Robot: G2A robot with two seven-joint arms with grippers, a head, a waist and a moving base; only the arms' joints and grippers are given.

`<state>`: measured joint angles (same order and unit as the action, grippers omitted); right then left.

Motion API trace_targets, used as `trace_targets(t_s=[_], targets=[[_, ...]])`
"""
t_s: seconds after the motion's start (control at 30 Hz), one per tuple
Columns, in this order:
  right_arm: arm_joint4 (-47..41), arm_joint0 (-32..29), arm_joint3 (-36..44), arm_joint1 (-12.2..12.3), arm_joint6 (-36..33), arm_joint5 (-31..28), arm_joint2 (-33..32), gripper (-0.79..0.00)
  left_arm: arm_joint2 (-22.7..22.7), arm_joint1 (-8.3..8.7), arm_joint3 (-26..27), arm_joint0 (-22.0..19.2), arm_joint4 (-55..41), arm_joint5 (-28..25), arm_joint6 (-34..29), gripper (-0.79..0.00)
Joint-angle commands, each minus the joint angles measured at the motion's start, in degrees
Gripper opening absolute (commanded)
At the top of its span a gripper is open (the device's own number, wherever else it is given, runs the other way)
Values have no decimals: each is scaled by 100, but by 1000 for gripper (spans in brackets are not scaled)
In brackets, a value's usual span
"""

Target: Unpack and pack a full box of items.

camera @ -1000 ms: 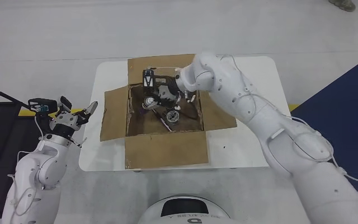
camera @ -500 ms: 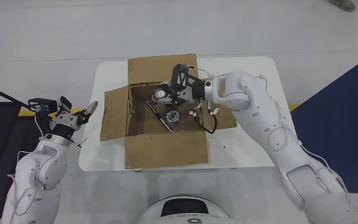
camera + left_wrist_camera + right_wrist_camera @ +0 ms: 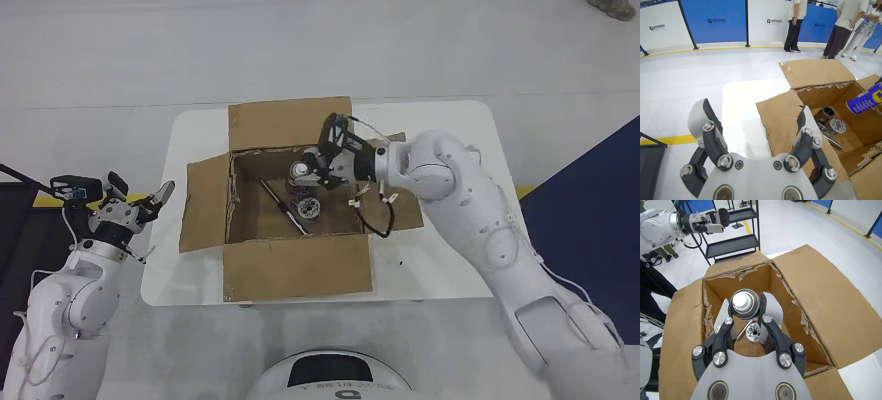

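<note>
- Cardboard box [image 3: 290, 265]: brown and open, its four flaps spread outward with ragged, torn edges; it stands at the centre of the top view frame
- Spray can [image 3: 300, 172]: blue with a yellow patch and a silver rimmed end; tilted, raised over the upper part of the box's opening, clamped between the fingers of the right gripper [image 3: 318, 170]
- Flanged metal disc [image 3: 308, 208]: silvery, pierced with holes, on the box floor near its middle
- Thin metal rod [image 3: 283, 205]: lies slantwise on the floor, just left of the disc
- Dark cylinder [image 3: 827, 114]: a short tube, open end showing, on the floor beside the disc
</note>
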<state>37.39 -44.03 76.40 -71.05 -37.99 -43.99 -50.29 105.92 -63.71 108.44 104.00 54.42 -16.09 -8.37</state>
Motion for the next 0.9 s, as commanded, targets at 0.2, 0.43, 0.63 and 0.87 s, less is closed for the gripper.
trace_targets(t_s=[0.2, 0.43, 0.63, 0.87], targets=[[-858, 927, -1436, -434, -328, -320, 992, -785, 0, 0, 0, 0, 0, 0, 0, 0], [-1244, 1466, -2610, -894, -270, -662, 1689, -785, 0, 0, 0, 0, 0, 0, 0, 0], [-1218, 1796, -3513, -1320, -20, -870, 2148, -785, 0, 0, 0, 0, 0, 0, 0, 0], [-831, 1963, -4290, -1758, 524, -858, 2500, -785, 0, 0, 0, 0, 0, 0, 0, 0]])
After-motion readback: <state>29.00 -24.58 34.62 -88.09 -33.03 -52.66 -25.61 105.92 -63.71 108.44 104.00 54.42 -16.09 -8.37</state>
